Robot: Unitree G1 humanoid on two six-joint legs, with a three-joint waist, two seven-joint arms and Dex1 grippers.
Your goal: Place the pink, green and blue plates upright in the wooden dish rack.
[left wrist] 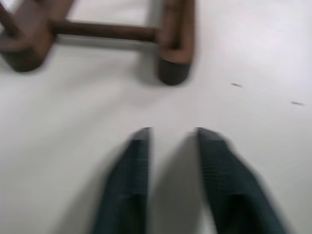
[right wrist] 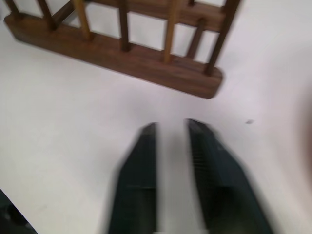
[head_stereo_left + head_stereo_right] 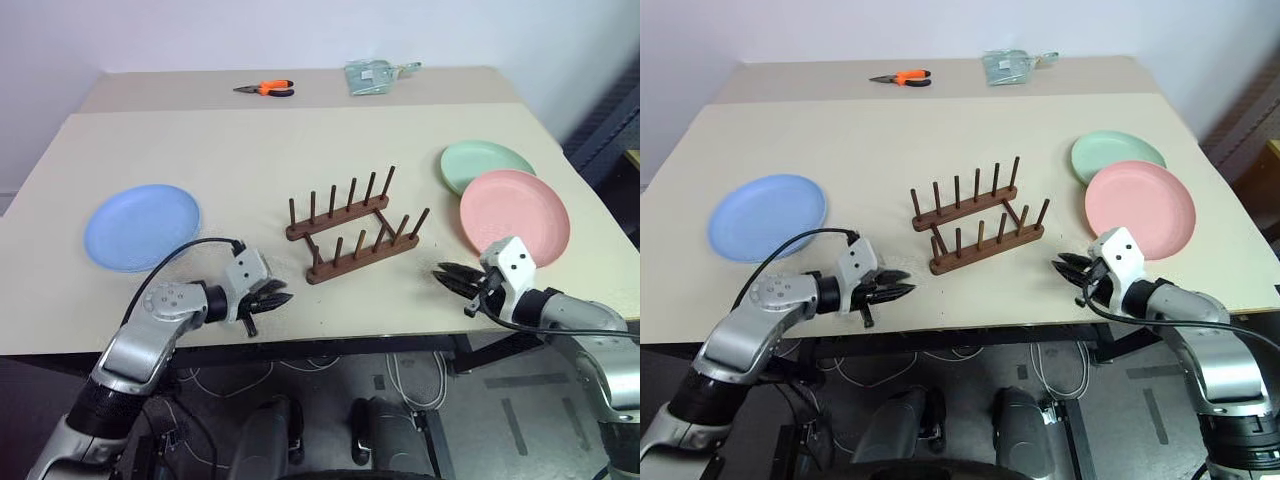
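The wooden dish rack [image 3: 352, 228] stands empty in the middle of the table. The blue plate [image 3: 142, 226] lies flat to its left. On the right, the pink plate [image 3: 515, 210] lies flat, overlapping the near edge of the green plate [image 3: 480, 160]. My left gripper [image 3: 280, 298] hovers low at the table's front edge, left of the rack, its fingers a little apart with nothing between them; the left wrist view shows the rack's end [image 1: 173, 44] just ahead. My right gripper [image 3: 445, 275] sits near the front edge between the rack and the pink plate, fingers close together and empty.
Orange-handled pliers [image 3: 268, 88] and a pale green plastic item [image 3: 372, 76] lie at the far end of the table. The table's front edge [image 3: 330, 338] runs just under both grippers. Bare tabletop lies between the rack and each plate.
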